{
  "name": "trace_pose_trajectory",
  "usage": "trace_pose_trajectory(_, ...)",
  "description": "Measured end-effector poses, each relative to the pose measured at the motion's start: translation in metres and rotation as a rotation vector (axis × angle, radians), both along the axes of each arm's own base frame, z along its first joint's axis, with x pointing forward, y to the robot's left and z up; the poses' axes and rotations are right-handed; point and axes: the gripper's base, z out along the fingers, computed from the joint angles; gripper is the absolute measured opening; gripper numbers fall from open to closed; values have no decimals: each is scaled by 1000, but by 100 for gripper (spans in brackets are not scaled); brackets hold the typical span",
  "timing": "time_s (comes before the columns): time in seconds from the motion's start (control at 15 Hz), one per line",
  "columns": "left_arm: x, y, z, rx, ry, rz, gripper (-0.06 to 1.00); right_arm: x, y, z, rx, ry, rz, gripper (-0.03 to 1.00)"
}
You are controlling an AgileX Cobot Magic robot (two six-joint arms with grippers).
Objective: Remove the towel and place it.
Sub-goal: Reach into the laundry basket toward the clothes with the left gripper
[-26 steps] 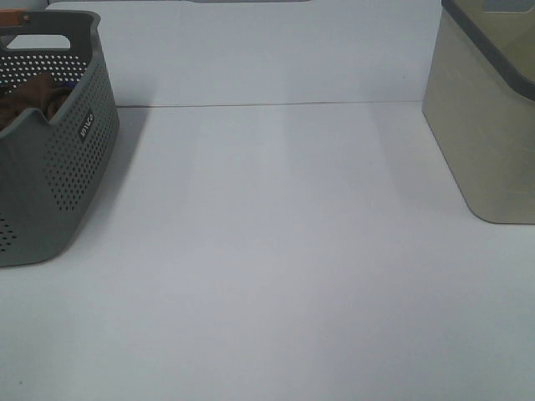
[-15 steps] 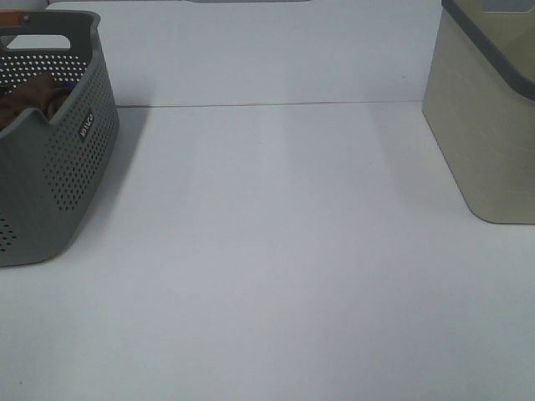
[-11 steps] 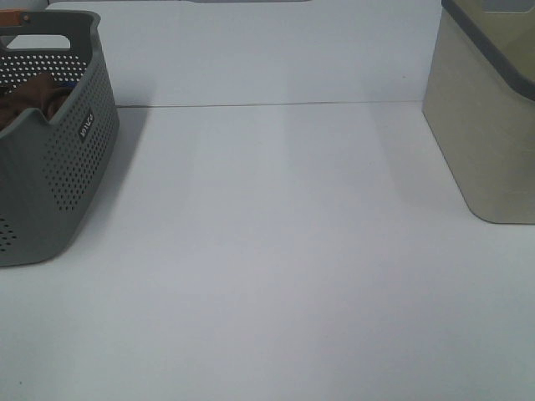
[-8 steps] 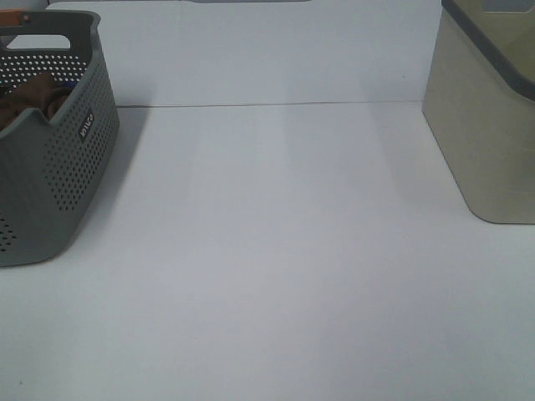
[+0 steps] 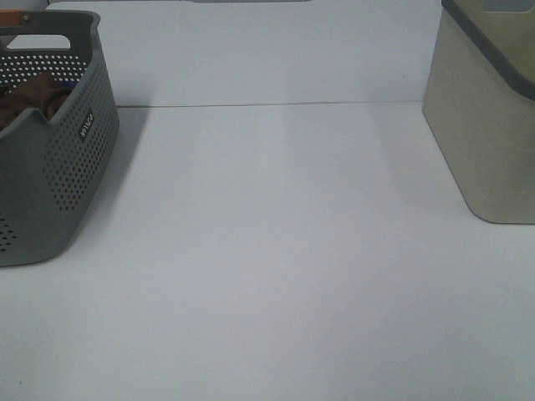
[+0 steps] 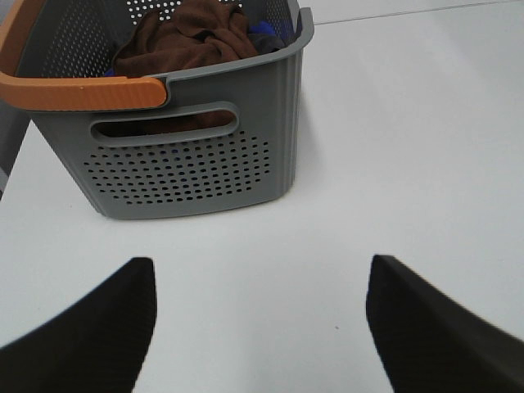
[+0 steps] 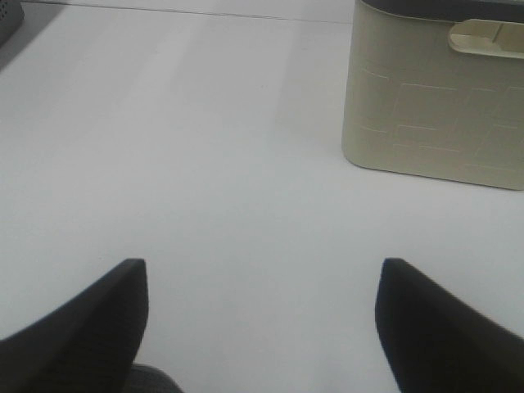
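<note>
The towel (image 6: 184, 37), a dark reddish-brown crumpled cloth, lies inside the grey perforated basket (image 6: 184, 168) with an orange handle. In the exterior high view the towel (image 5: 33, 96) shows over the rim of the basket (image 5: 71, 167) at the far left. My left gripper (image 6: 258, 286) is open above the bare table, short of the basket's near wall, nothing between its fingers. My right gripper (image 7: 260, 286) is open too, over the white table facing the beige bin. Neither gripper shows in the exterior high view.
A beige bin (image 5: 489, 117) with a dark rim stands at the right; it also shows in the right wrist view as the beige bin (image 7: 438, 98). A blue cloth (image 6: 266, 33) lies beside the towel in the basket. The white table (image 5: 276, 251) spreads between basket and bin.
</note>
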Motion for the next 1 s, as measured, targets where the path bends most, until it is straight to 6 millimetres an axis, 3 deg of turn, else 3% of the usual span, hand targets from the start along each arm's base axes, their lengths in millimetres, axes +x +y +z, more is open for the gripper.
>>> trace_pose_trajectory(1.0, 0, 0, 0, 0, 0, 0, 69, 0, 0, 0, 0, 0, 0, 73)
